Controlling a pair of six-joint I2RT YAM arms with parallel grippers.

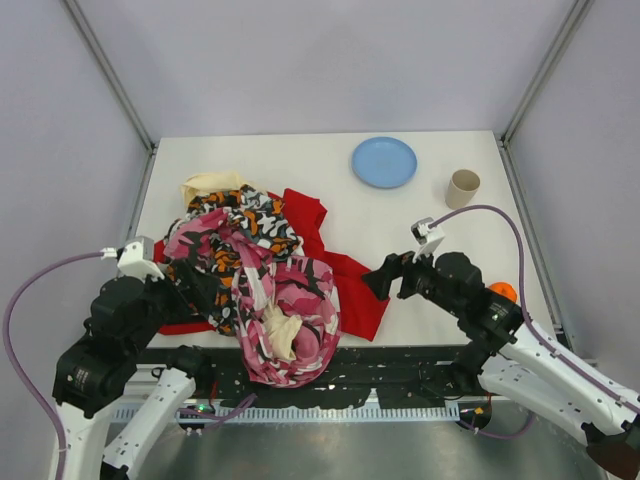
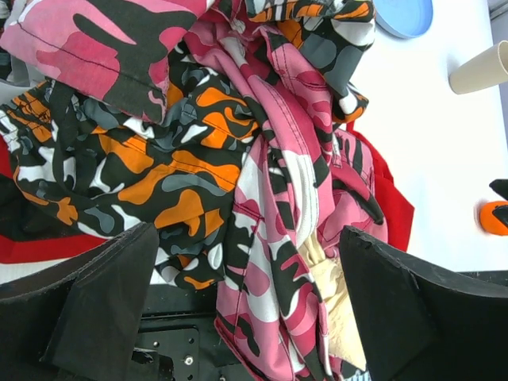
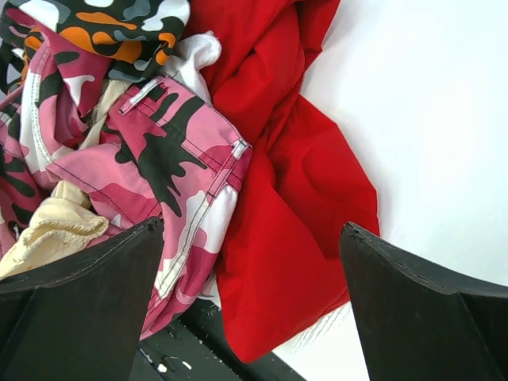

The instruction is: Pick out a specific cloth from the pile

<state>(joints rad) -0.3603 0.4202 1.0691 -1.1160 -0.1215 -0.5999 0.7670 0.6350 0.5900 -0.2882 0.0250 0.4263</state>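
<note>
**Wide-spread left gripper (image 2: 246, 238) and right gripper (image 3: 252, 230), pinching nothing**

Seen only as a small exposed fold of plain white soft fabric cloth (image 3: 196, 57), wedged in the heap of mixed cloths (image 1: 250, 290) between pink camouflage cloth (image 3: 159, 151) and plain red cloth (image 3: 278, 159); rest buried. Likely light, limp, apt to drag neighbours along. Best pinched at that exposed fold, lifted slowly. No readable labels or writing.

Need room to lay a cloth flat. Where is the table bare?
Bare: the table between the red cloth, plate and cup; also the far strip left of the plate. Crowded: the left half under the pile.
</note>
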